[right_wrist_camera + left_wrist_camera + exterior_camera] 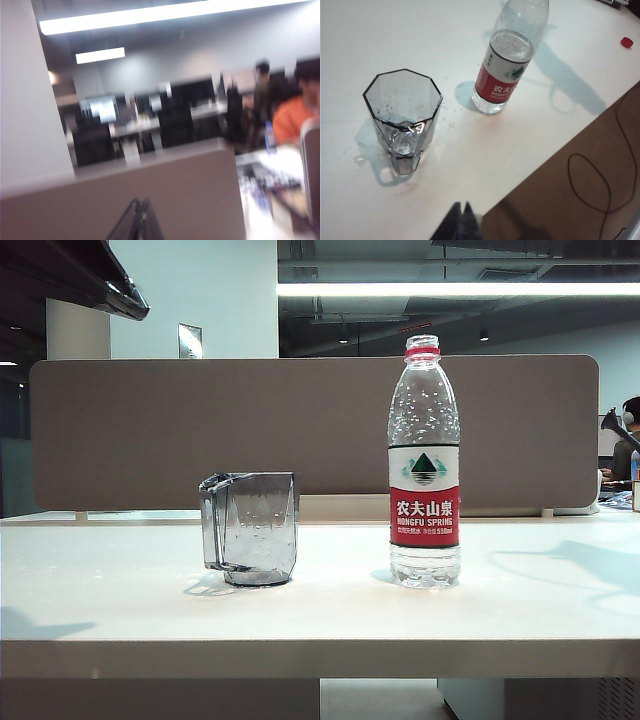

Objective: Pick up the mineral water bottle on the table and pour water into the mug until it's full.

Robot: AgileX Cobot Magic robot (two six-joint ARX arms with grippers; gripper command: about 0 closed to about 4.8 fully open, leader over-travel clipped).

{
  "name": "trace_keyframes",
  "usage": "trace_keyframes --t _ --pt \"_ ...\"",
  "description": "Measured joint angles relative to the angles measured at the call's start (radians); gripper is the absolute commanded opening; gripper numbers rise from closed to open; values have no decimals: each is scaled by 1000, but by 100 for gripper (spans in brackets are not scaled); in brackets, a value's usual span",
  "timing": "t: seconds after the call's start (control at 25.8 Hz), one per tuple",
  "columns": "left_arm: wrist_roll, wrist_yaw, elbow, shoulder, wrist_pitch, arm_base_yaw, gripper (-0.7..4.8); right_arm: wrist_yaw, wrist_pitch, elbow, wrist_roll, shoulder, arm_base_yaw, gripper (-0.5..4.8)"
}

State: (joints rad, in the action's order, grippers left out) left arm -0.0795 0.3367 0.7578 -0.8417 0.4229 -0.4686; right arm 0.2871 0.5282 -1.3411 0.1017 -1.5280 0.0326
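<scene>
While both grippers sit pinched shut and empty, left gripper (461,220) above the table's (120,610) front edge, right gripper (140,220) facing the partition, the uncapped mineral water bottle (424,465) stands upright at the mug's (250,528) three o'clock.

The mineral water bottle (424,462) has a red label reading "农夫山泉" above "NONGFU SPRING".
</scene>
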Motion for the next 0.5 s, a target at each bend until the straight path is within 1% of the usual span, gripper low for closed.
trace_keyframes --t 0.23,0.27,0.43,0.47,0.5 --pt "0 0 0 0 0 0 -5 0 91 264 3 -116 0 4" --pt "0 0 0 0 0 0 -5 0 128 351 20 -127 2 4" --pt "0 0 0 0 0 0 -5 1 265 534 118 -121 13 3" --pt "0 0 0 0 0 0 -5 0 327 616 131 -121 23 3" --pt "0 0 0 0 0 0 -5 0 366 661 134 -121 30 4"
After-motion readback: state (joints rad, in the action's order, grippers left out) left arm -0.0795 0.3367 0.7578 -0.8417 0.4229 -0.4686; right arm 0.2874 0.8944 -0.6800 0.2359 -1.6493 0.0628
